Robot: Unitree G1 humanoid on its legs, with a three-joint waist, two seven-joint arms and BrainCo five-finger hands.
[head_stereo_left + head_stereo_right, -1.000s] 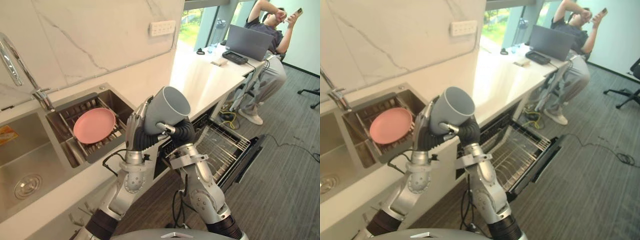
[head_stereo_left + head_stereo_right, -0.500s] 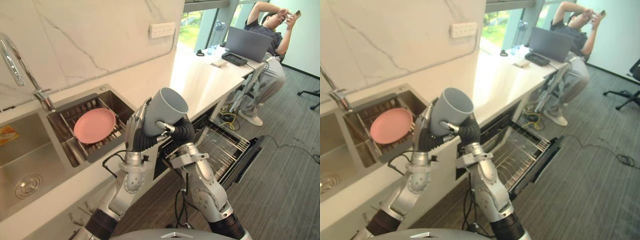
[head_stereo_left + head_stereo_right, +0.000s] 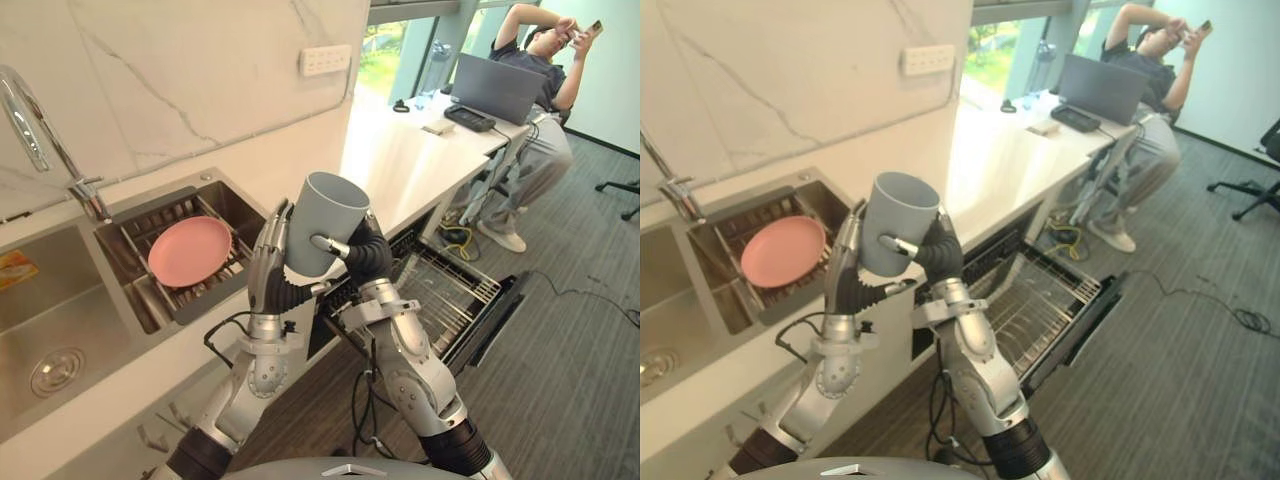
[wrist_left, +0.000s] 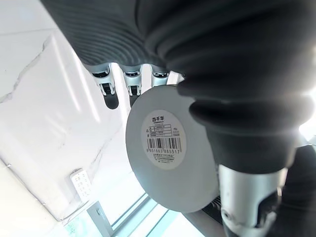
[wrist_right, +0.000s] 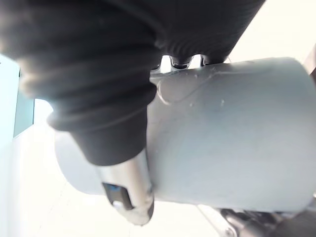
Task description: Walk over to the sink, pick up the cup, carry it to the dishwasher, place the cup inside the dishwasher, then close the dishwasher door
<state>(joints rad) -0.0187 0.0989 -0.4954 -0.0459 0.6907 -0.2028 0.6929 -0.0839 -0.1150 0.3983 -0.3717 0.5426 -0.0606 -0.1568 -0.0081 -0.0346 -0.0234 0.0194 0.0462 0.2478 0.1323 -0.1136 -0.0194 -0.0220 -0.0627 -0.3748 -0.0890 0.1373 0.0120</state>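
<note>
While clasped in the curled right hand [image 3: 360, 252], cup [image 3: 322, 225] is steadied by flat left hand [image 3: 266, 272].
Open dishwasher [image 3: 452, 292] seen below.

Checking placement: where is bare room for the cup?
The pulled-out dishwasher rack looks bare up to the door. The counter is bare from the sink basket towards the laptop. Crowded: the basket, filled by the plate. The cup sits between left hand and right hand.
</note>
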